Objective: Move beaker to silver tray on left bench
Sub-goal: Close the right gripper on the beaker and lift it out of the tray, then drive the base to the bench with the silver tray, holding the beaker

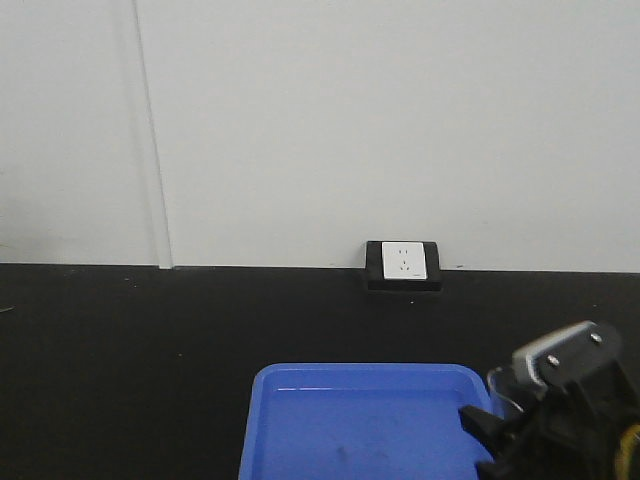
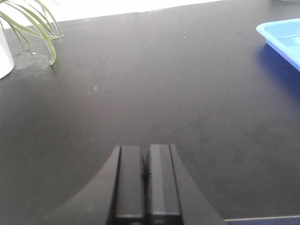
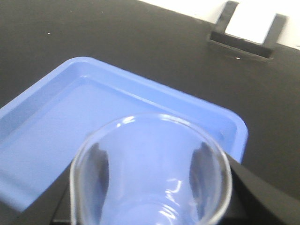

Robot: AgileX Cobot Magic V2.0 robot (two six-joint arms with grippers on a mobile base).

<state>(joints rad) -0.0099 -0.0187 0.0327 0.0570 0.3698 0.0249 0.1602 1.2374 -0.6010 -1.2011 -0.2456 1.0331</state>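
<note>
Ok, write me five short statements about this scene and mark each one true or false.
1. The right gripper has the beaker between its jaws. True.
2. The beaker holds red liquid. False: it looks clear and empty.
3. The left gripper has its jaws wide open. False: they are shut together on nothing.
4. A blue tray lies on the black bench. True.
5. The silver tray sits beside the blue tray. False: no silver tray shows in any view.
</note>
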